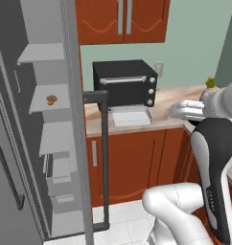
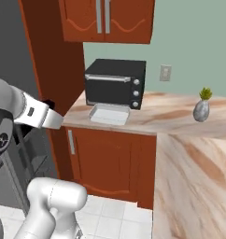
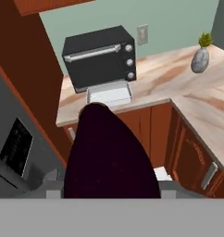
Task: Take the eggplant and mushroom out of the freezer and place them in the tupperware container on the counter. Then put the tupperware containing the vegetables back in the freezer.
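Observation:
The glossy dark purple eggplant [image 3: 109, 152] bulks large in the lower middle of the hand view, with my gripper [image 3: 109, 192] shut on it; the fingers show on either side of it. The translucent tupperware container [image 1: 131, 116] [image 2: 109, 114] [image 3: 109, 96] lies on the counter [image 1: 168, 120] in front of the black toaster oven, well ahead of the eggplant. The freezer [image 1: 41, 52] stands open at the left. On one of its middle shelves sits the mushroom [image 1: 51, 99].
The freezer door with its long bar handle [image 1: 104, 158] juts out between the freezer and the counter. The black toaster oven [image 1: 125, 82] stands at the back of the counter. Farther right is a small grey vase with a plant [image 2: 201, 109]. Upper cabinets [image 1: 121, 21] hang above.

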Controlling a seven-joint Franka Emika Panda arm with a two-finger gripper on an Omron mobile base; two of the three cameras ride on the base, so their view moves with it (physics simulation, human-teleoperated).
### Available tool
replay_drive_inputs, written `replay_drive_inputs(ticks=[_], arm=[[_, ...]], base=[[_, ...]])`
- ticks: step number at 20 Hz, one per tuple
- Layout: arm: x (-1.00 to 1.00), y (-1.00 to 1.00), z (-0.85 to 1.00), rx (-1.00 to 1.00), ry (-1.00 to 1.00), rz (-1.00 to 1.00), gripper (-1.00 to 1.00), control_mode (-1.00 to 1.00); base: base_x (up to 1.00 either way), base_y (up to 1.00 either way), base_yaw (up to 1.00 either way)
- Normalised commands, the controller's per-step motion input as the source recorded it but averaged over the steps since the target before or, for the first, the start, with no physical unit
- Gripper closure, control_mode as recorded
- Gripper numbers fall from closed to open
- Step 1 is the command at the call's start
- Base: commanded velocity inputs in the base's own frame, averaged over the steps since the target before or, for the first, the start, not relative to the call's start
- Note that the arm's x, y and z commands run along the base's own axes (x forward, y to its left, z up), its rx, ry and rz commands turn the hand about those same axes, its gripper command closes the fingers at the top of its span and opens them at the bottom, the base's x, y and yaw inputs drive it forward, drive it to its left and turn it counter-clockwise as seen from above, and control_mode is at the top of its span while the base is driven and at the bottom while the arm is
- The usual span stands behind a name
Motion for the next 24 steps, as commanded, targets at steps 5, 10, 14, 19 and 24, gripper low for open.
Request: replay_drive_inputs(ticks=[5,10,14,19,24], arm=[[0.00,0.00,0.00,0.00,0.00,0.00,1.00,1.00],[0.00,0.00,0.00,0.00,0.00,0.00,1.00,1.00],[0.75,-0.19,-0.51,0.12,0.26,0.00,1.00,-1.00],[0.86,-0.16,-0.91,0.08,0.27,0.00,1.00,-1.00],[0.69,0.00,-1.00,0.00,0.17,0.02,1.00,-1.00]], base=[[1.00,-0.05,0.00],[0.97,-0.21,0.00],[0.00,0.00,0.00],[0.00,0.00,0.00],[0.00,0.00,0.00]])
